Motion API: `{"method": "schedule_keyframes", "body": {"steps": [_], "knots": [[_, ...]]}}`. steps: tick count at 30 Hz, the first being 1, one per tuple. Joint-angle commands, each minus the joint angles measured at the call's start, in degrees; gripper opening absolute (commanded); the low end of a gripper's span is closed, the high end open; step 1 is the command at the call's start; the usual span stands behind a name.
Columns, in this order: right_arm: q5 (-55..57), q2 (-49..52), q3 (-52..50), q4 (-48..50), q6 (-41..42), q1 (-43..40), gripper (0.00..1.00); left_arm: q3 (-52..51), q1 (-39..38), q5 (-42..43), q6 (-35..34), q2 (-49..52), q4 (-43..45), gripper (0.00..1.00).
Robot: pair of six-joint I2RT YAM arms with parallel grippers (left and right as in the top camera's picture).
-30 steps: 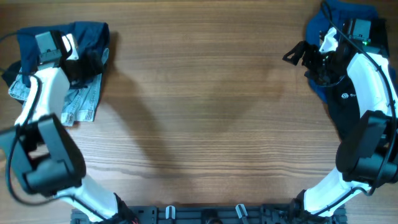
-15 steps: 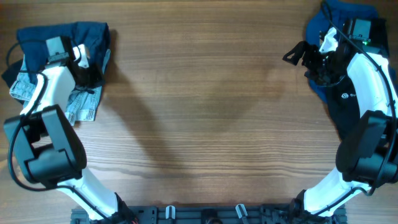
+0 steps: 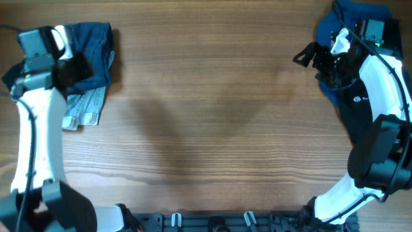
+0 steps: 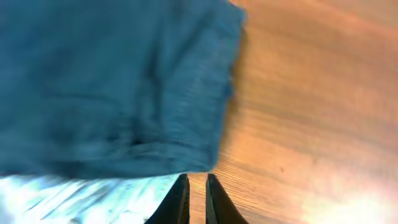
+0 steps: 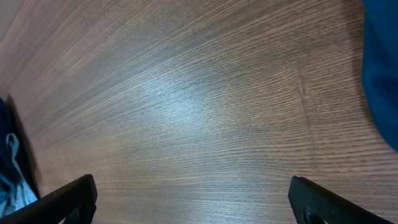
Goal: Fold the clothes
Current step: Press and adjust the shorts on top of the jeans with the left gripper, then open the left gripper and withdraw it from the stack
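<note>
The clothes lie in two piles. At the far left, a dark navy garment (image 3: 93, 42) (image 4: 106, 81) lies over pale-blue jeans (image 3: 84, 109) (image 4: 81, 199). My left gripper (image 3: 74, 67) (image 4: 197, 177) is shut, its tips empty in the air above the clothes. At the far right lie a brighter blue garment (image 3: 341, 19) (image 5: 382, 68) and a black one with a white logo (image 3: 351, 116). Beside that pile, my right gripper (image 3: 306, 57) (image 5: 193, 186) hangs open over bare wood with nothing between its fingers.
The wooden table (image 3: 212, 109) stretches between the two piles. A black rail with clips (image 3: 212, 222) runs along the near edge between the arm bases. Both arms stand near the table's outer corners.
My left gripper has closed from wide open, and the left arm has swung to the left and risen. The right arm has not moved.
</note>
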Motion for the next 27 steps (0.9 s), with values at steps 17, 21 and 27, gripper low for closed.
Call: {"method": "schedule_keyframes", "body": {"steps": [17, 21, 27], "knots": [[-0.9, 0.2, 0.0, 0.3, -2.0, 0.1, 1.0, -0.1, 19.0, 4.1, 6.0, 16.5, 7.5, 0.63], [-0.9, 0.2, 0.0, 0.3, -2.1, 0.1, 1.0, -0.1, 19.0, 4.7, 6.0, 16.5, 9.7, 0.36], [-0.9, 0.2, 0.0, -0.3, -2.1, 0.1, 1.0, -0.2, 19.1, 7.9, 6.0, 17.1, 10.6, 0.04]]}}
